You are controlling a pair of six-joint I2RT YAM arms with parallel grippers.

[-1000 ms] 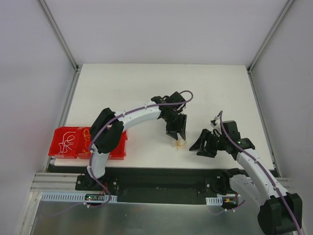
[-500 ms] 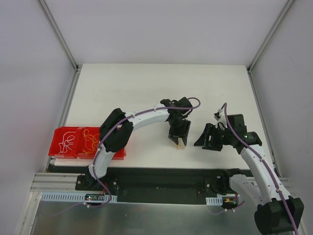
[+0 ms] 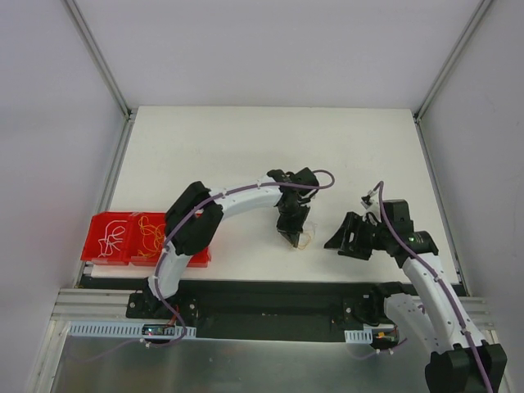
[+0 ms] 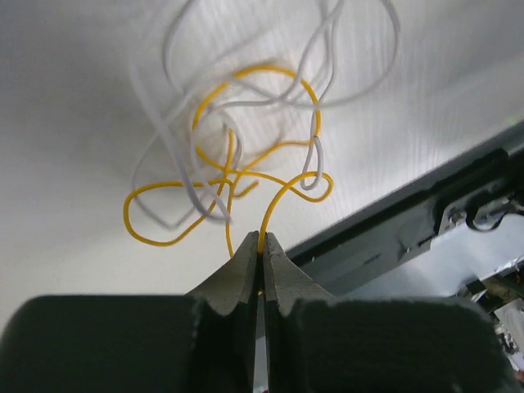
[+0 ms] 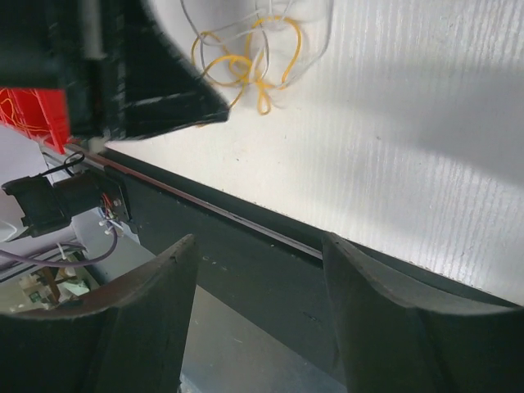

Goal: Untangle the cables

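The cables (image 4: 225,176) are a small loose tangle of yellow and whitish strands lying on the white table (image 3: 246,147) near its front edge. In the top view the cables (image 3: 304,240) show just beside the left fingertips. My left gripper (image 4: 262,241) is shut on a yellow strand (image 4: 263,228), which rises out of the pinched tips into the tangle. My right gripper (image 5: 260,239) stands open and holds nothing. It hovers over the table, a little behind its front edge, to the right of the cables (image 5: 246,57) and apart from them. In the top view the right gripper (image 3: 337,240) points left toward the left gripper (image 3: 291,237).
Red bins (image 3: 115,237) holding more thin wires sit at the front left of the table, partly under the left arm. A dark rail (image 5: 270,270) runs along the table's front edge. Grey walls enclose the sides and back.
The left gripper was open over the tangle and has closed on the yellow strand. The right gripper has shifted slightly, still open.
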